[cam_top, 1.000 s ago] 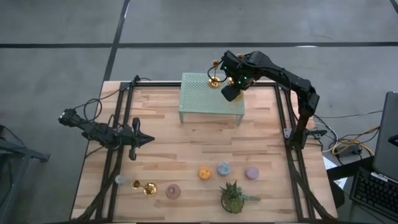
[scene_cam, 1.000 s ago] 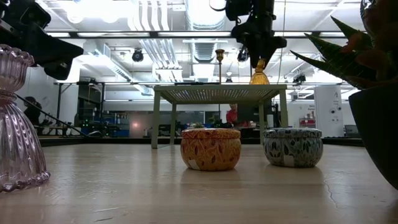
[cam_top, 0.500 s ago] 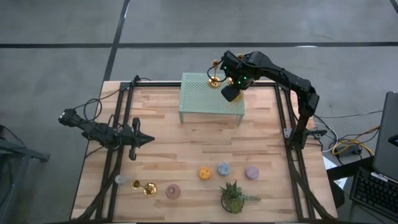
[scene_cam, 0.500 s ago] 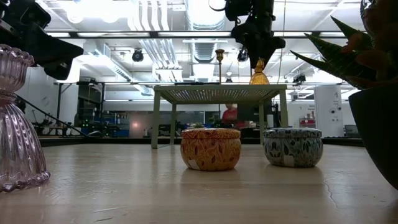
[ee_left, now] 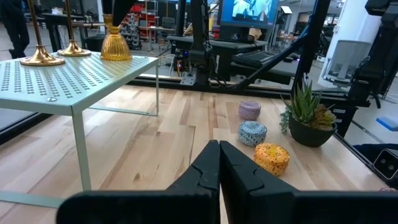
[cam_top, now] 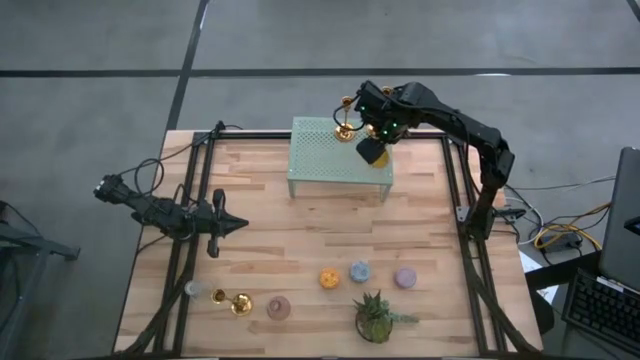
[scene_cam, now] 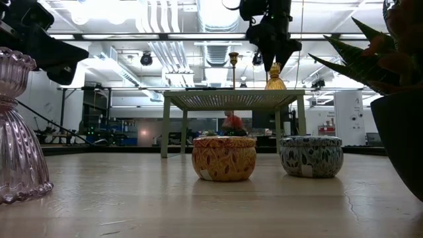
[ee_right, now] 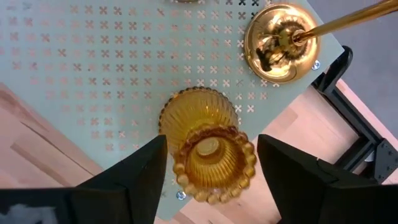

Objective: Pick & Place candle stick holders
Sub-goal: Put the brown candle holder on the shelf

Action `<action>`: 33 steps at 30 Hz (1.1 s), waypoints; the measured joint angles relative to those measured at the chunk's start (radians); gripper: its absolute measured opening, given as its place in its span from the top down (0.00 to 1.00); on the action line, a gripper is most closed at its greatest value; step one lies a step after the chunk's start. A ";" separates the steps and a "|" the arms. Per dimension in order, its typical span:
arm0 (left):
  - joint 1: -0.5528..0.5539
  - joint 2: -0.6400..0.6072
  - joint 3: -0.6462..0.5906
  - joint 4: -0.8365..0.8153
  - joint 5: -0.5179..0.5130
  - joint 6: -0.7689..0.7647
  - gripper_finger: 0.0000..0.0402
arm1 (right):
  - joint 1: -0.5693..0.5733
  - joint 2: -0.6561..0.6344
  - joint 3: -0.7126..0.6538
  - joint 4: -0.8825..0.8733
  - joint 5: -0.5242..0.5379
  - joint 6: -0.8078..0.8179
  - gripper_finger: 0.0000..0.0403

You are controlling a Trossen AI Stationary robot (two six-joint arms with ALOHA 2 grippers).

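Two gold candlesticks [cam_top: 345, 130] [cam_top: 348, 103] stand on their bases on the green perforated stand [cam_top: 320, 150]; one base shows in the right wrist view [ee_right: 281, 42]. A third gold candlestick [cam_top: 237, 301] lies on the table near the front left. An amber ribbed glass holder [ee_right: 208, 146] stands upright on the stand's near right corner. My right gripper [ee_right: 211, 168] is open just above it, a finger on either side of its cup, touching nothing. My left gripper [cam_top: 228, 225] is shut and empty above the table's left part.
An orange puck [cam_top: 328, 279], a blue puck [cam_top: 360, 271] and a purple puck [cam_top: 405, 277] sit near the front edge beside a potted plant [cam_top: 375, 317]. A pink glass holder [cam_top: 279, 308] and a clear glass piece [cam_top: 193, 288] stand at the front left.
My right gripper has opened wider above the amber holder, which now shows beside it in the high view and stays standing on the stand.
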 joint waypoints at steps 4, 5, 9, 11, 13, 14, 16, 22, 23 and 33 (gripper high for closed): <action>0.000 0.000 0.000 0.000 0.000 0.000 0.99 | 0.000 -0.017 0.010 -0.003 0.000 -0.005 0.35; 0.000 0.000 0.000 0.000 0.000 0.000 0.99 | 0.001 -0.022 0.016 -0.002 0.000 -0.005 0.35; 0.000 0.000 0.000 0.000 0.000 0.000 0.99 | 0.003 -0.047 0.037 -0.006 0.000 -0.005 0.33; 0.000 0.000 0.000 0.000 0.000 0.000 0.99 | 0.002 -0.063 0.045 -0.024 0.000 -0.006 0.33; 0.000 0.000 0.000 0.000 0.000 0.000 0.99 | 0.003 -0.083 0.047 -0.030 0.000 -0.005 0.33; 0.000 0.000 0.000 0.000 0.000 0.000 0.99 | 0.005 -0.095 0.047 -0.032 0.000 -0.005 0.34; 0.000 0.000 0.000 0.000 0.000 0.000 0.99 | 0.009 -0.124 0.042 -0.035 0.000 -0.003 0.35; 0.000 0.000 0.000 0.000 0.000 0.000 0.99 | 0.069 -0.216 0.000 -0.026 0.002 0.001 0.45; 0.000 0.000 0.000 0.000 0.000 0.000 0.99 | 0.084 -0.233 -0.014 -0.016 0.002 0.000 0.48; 0.000 0.000 0.000 0.000 0.000 0.000 0.99 | 0.189 -0.406 -0.314 0.166 -0.046 -0.073 0.95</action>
